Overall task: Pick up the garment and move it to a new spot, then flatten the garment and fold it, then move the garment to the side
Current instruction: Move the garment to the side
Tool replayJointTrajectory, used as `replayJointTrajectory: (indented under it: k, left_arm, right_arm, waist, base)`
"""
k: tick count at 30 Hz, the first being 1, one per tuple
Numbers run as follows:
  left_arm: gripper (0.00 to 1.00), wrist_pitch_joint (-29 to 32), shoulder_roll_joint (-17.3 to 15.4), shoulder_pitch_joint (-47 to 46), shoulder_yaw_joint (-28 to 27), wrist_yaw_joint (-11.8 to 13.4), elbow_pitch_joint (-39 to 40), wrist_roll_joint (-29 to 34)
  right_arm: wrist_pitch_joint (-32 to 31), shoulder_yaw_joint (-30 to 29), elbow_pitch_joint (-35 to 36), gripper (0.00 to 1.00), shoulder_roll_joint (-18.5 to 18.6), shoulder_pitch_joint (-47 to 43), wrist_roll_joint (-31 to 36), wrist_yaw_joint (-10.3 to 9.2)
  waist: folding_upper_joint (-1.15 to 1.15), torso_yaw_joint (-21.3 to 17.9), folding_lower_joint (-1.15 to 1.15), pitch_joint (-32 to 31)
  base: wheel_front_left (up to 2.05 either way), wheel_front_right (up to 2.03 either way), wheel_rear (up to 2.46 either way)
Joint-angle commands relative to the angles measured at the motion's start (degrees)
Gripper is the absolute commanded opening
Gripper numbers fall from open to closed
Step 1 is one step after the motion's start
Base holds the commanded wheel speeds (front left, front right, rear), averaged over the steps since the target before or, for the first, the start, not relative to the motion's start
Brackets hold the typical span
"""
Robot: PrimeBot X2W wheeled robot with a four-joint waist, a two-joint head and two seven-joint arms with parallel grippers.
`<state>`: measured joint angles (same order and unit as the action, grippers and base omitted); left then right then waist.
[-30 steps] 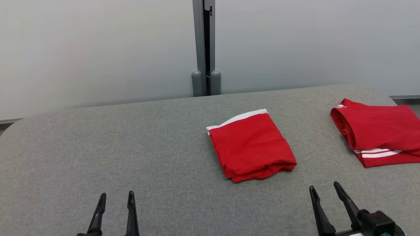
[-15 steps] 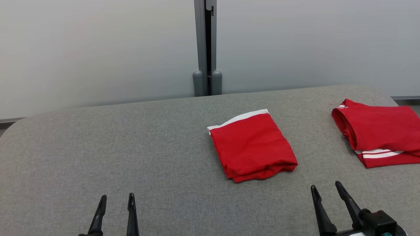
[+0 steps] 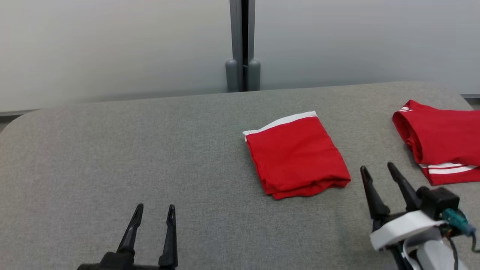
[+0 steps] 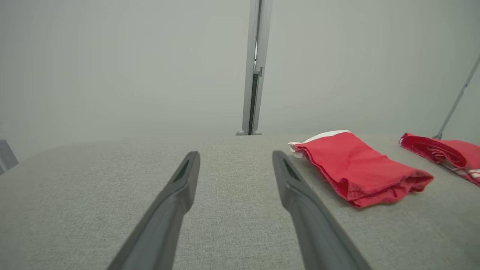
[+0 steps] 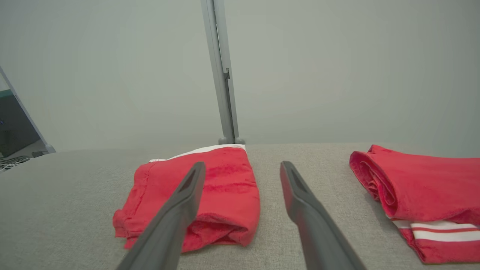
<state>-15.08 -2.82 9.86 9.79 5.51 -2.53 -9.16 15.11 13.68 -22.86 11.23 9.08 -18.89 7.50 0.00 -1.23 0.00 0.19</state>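
Note:
A red garment [image 3: 296,155], folded into a rectangle with a white band at its far edge, lies on the grey table [image 3: 112,150] right of centre. My right gripper [image 3: 377,167] stands open just off its near right corner, not touching it. In the right wrist view the garment [image 5: 228,187] lies ahead and left of the open right gripper [image 5: 242,165]. My left gripper [image 3: 155,207] is open over bare table at the lower left. The left wrist view shows the left gripper [image 4: 235,155] with the garment [image 4: 356,168] off to its right.
A second folded red garment [image 3: 446,138] with white stripes lies at the table's right edge, also seen as a red garment [image 5: 423,187] in the right wrist view. A grey post [image 3: 243,45] splits the pale wall panels behind the table. The table's corners are rounded.
The head view has tilted and shifted a little. My right gripper has moved forward, up beside the centre garment's near right corner. The left gripper has come slightly forward. Both garments lie still.

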Motion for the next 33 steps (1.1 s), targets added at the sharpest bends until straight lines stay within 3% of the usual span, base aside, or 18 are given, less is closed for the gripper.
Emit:
replayJointTrajectory:
  k: [1,7,13,18,23,25,26,27,28,33]
  left_arm:
    - [1.00,-0.08,-0.18,-2.19,0.88,-0.84,1.68,-0.50]
    - [1.00,-0.07,-0.19,-6.50,3.41,-1.11,5.90,-1.01]
    - [1.00,-0.07,-0.19,-10.26,5.59,-1.40,6.77,-0.49]
    - [1.00,-0.07,-0.18,-12.28,6.67,-1.43,6.70,-0.89]
    - [1.00,-0.07,-0.17,-13.10,7.08,-0.98,6.95,-1.10]
    - [1.00,-0.07,-0.17,-13.36,7.54,-0.94,6.90,-1.05]
    - [1.00,-0.07,-0.18,-13.64,7.69,-0.91,6.85,-1.02]
    - [1.00,-0.07,-0.18,-13.90,7.79,-0.87,6.78,-1.02]
    - [1.00,-0.07,-0.19,-14.09,7.87,-0.91,6.69,-1.00]
    - [1.00,-0.07,-0.18,-14.20,7.78,-0.41,6.75,-0.96]
  right_arm:
    - [0.02,1.00,-2.58,1.00,1.92,3.61,-2.45,-0.03]
    - [-7.26,7.16,-10.54,1.00,7.99,15.91,-14.24,-0.02]
    - [-16.31,13.99,-13.43,1.00,13.95,24.18,-26.32,-0.02]
    - [-20.18,19.96,-15.88,1.00,17.54,27.89,-30.52,-0.02]
    - [-20.67,23.83,-17.50,1.00,18.68,29.87,-32.84,-0.02]
    - [-20.54,26.23,-19.24,0.81,19.28,31.24,-33.84,-0.02]
    - [-20.45,27.51,-19.76,0.49,19.52,31.75,-33.53,-0.03]
    - [-20.76,28.65,-20.19,0.29,19.51,31.93,-33.67,-0.03]
    - [-21.04,29.74,-20.38,0.00,19.57,32.11,-34.08,-0.03]
    - [-17.13,33.97,-19.69,0.00,22.05,34.18,-33.78,-0.09]
  waist:
    - [0.00,1.46,0.00,2.71]
    - [0.00,4.36,0.00,9.22]
    - [0.00,6.89,0.00,14.70]
    - [0.00,8.92,0.00,17.14]
    - [0.00,9.63,0.00,18.17]
    - [0.00,9.89,0.00,18.63]
    - [0.00,9.96,0.00,18.77]
    - [0.00,10.01,0.00,18.84]
    - [0.00,10.02,0.00,18.90]
    - [0.00,9.31,0.00,18.86]
  base:
    - [0.00,0.00,0.00]
    - [0.00,0.00,0.00]
    - [0.00,0.00,0.00]
    - [0.00,0.00,0.00]
    - [0.00,0.00,0.00]
    - [0.00,0.00,0.00]
    - [0.00,0.00,0.00]
    - [0.00,0.00,0.00]
    - [0.00,0.00,0.00]
    - [0.00,0.00,0.00]
